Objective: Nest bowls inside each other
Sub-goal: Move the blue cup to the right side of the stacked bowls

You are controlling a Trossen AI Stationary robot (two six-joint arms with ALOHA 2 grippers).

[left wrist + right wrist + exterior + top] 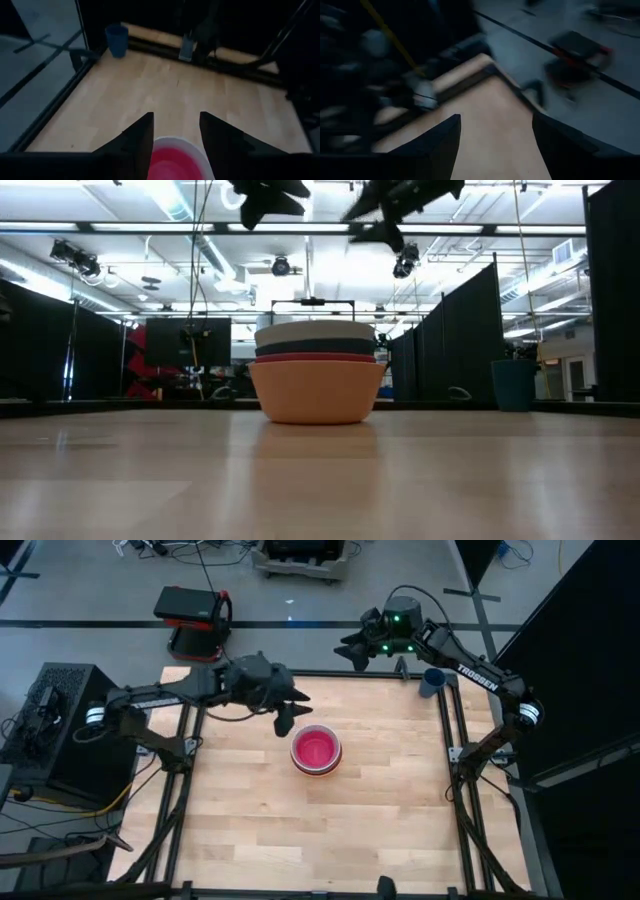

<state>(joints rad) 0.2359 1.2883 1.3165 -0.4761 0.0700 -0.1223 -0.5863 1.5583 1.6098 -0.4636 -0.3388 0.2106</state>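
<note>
Just below the left gripper (283, 721), fingers apart and empty, sits the nested bowl stack (316, 750); right gripper (352, 652), fingers apart, empty, well away.

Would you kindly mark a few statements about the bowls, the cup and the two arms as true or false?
1. The bowls sit nested in one stack. True.
2. The orange bowl is topmost. False: it is the bottom one; pink shows on top from above.
3. The dark blue cup stands inside the stack. False: it stands apart, near the table's far right corner.
4. The left gripper hovers empty beside the stack. True.
5. The right gripper holds a bowl. False: empty, jaws open.
</note>
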